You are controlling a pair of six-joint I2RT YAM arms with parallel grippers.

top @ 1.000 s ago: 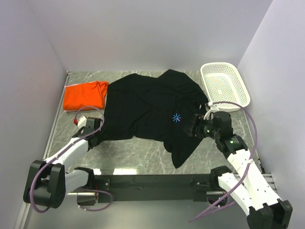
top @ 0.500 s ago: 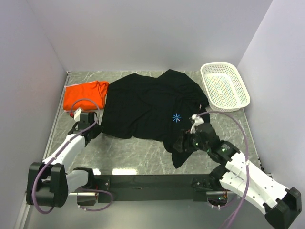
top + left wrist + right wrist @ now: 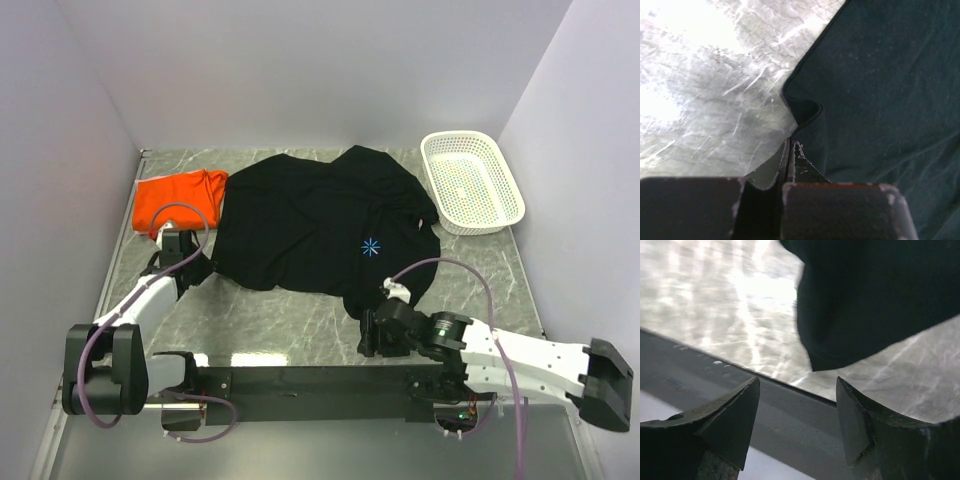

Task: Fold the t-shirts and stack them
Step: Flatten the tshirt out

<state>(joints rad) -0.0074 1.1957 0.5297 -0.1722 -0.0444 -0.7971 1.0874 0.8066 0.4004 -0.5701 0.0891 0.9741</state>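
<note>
The black t-shirt [image 3: 310, 220] lies spread across the middle of the table, its light-blue starburst mark [image 3: 371, 247] facing up. The folded orange t-shirt [image 3: 178, 200] rests at the back left. My left gripper [image 3: 203, 268] is shut, its tips [image 3: 789, 142] against the black shirt's left hem [image 3: 807, 112]; a thin edge of cloth shows between them. My right gripper [image 3: 368, 338] is low at the near edge, open [image 3: 798, 381]. The black shirt's lowest tip [image 3: 840, 352] lies just ahead of the gap, untouched.
A white mesh basket [image 3: 472, 182] stands at the back right corner. The dark front rail [image 3: 320, 380] runs along the near edge, right under the right gripper. White walls close the table on three sides. Bare marble [image 3: 270, 320] lies between the grippers.
The right arm swung down and left, from beside the starburst mark to the shirt's lowest tip at the near edge. The left gripper moved farther back along the shirt's left hem, staying shut.
</note>
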